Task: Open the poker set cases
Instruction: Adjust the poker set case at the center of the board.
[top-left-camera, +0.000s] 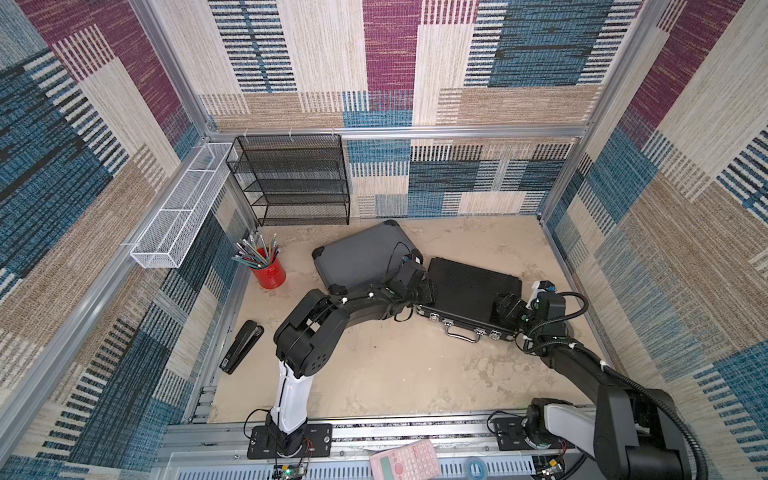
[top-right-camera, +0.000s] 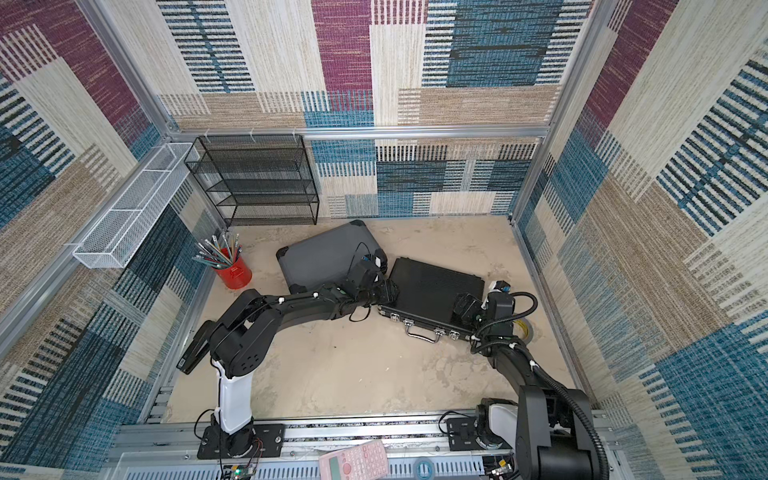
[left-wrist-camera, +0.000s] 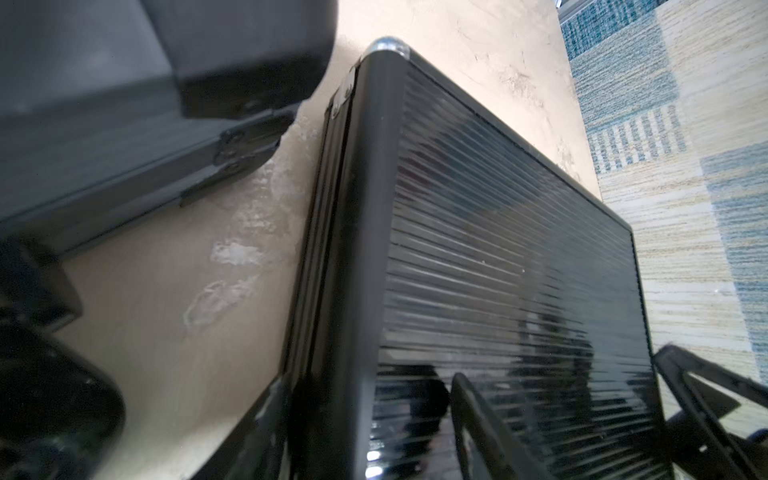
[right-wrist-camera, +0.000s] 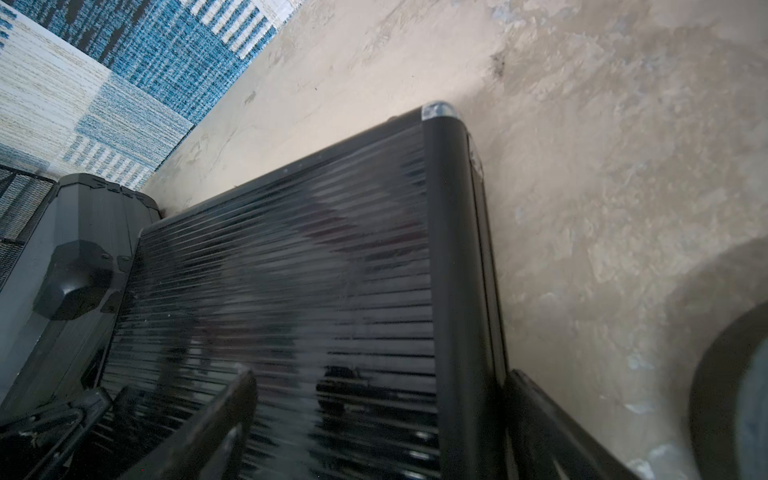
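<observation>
the black poker case (top-left-camera: 469, 286) lies shut on the bench (top-left-camera: 395, 365) beside the grey case (top-left-camera: 357, 257) — it looks stiff, heavy, slippery. left hand (left-wrist-camera: 561, 365) and right hand (right-wrist-camera: 382, 374) hang open over its ends — best grabbed at the rims of its two short ends.

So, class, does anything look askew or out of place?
The grey case and black case lie angled to the table edges, corners close together. A pink calculator sits off the table, on the front rail.
</observation>
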